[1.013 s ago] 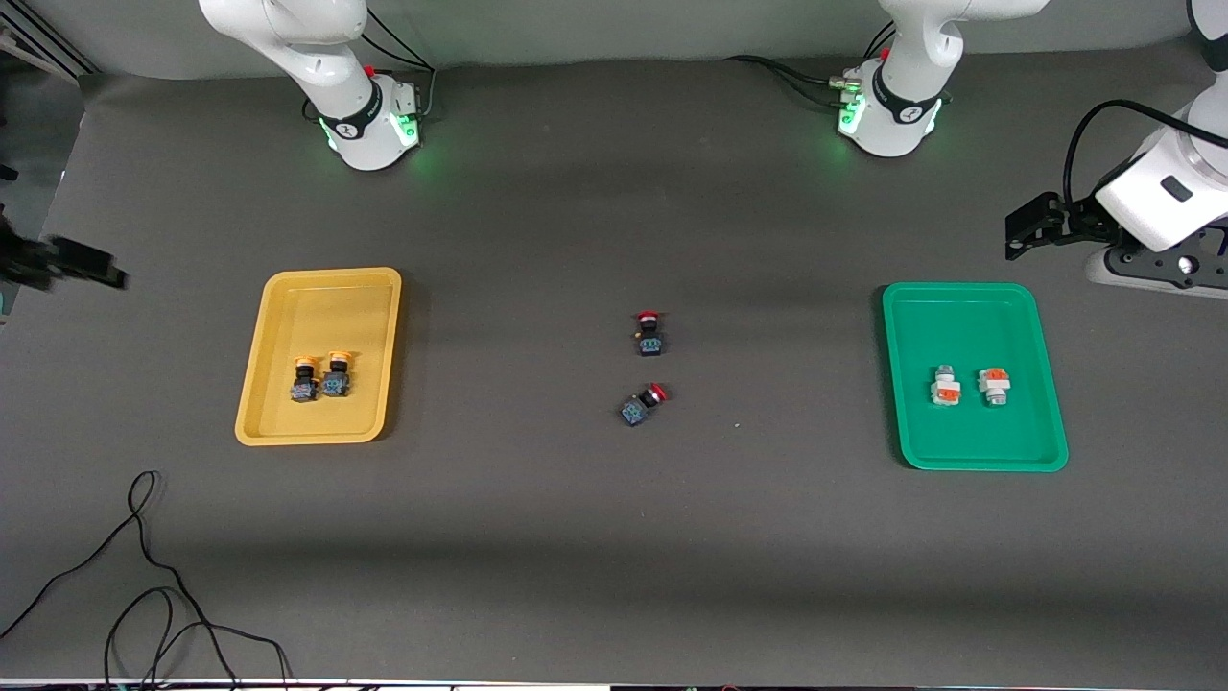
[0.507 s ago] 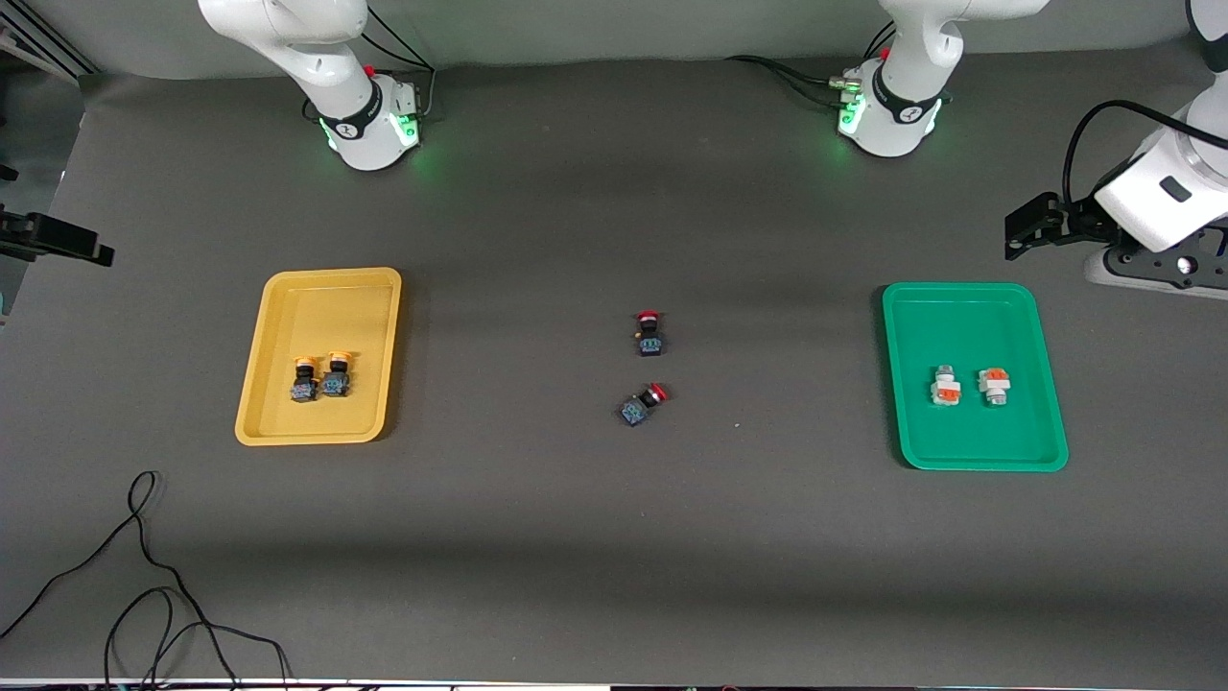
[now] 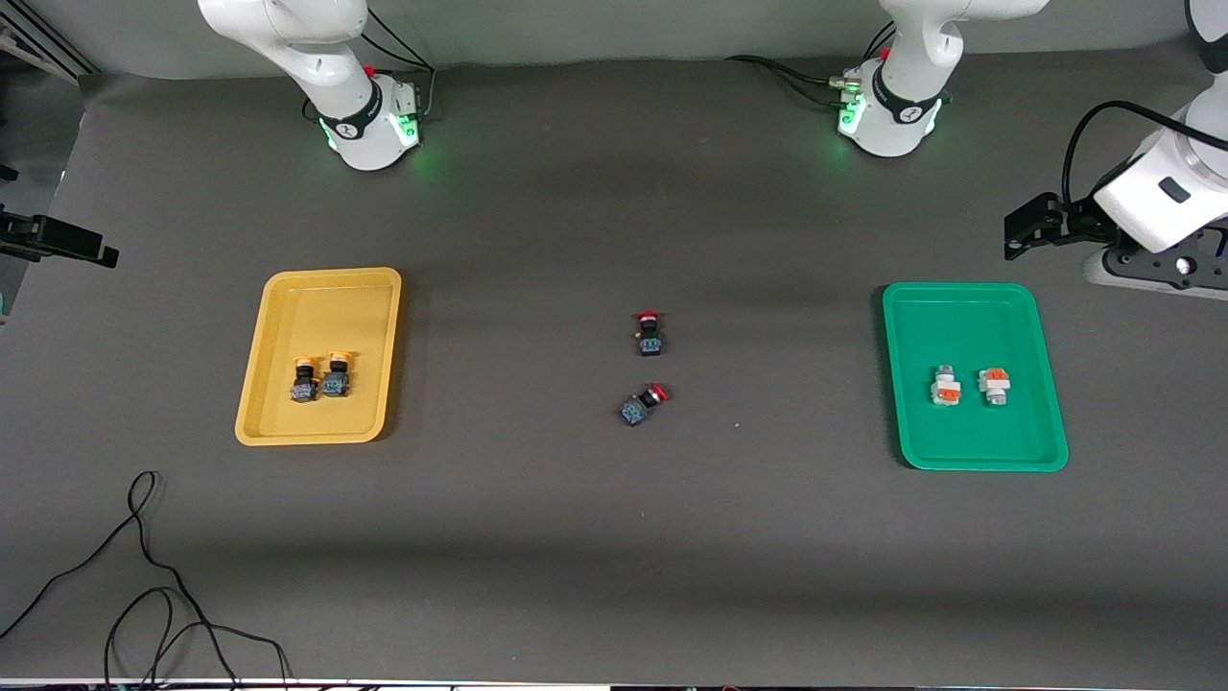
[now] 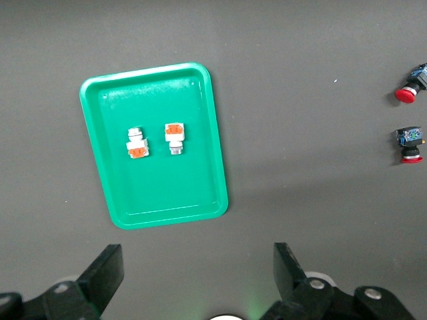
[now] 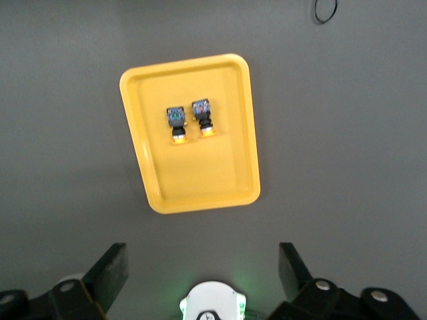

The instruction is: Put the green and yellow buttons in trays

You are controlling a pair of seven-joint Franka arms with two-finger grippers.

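Note:
Two yellow-capped switches (image 3: 305, 379) (image 3: 335, 374) lie side by side in the yellow tray (image 3: 326, 288); the right wrist view shows them (image 5: 176, 123) (image 5: 202, 115) in that tray (image 5: 200, 180). Two white blocks with orange faces (image 3: 945, 386) (image 3: 994, 384) lie in the green tray (image 3: 959, 307), also seen in the left wrist view (image 4: 137, 142) (image 4: 174, 137) on the tray (image 4: 167, 193). My left gripper (image 4: 197, 267) is open and empty, high over the table between the green tray and the left arm's base. My right gripper (image 5: 203, 263) is open and empty, high between the yellow tray and the right arm's base.
Two red-capped dark switches (image 3: 649, 333) (image 3: 642, 404) lie mid-table between the trays, also in the left wrist view (image 4: 410, 77) (image 4: 409, 143). A black cable (image 3: 144, 576) loops near the front edge at the right arm's end.
The right arm's black end at the edge of the front view has risen a little and is still moving slowly. The left arm and all objects have stayed put.

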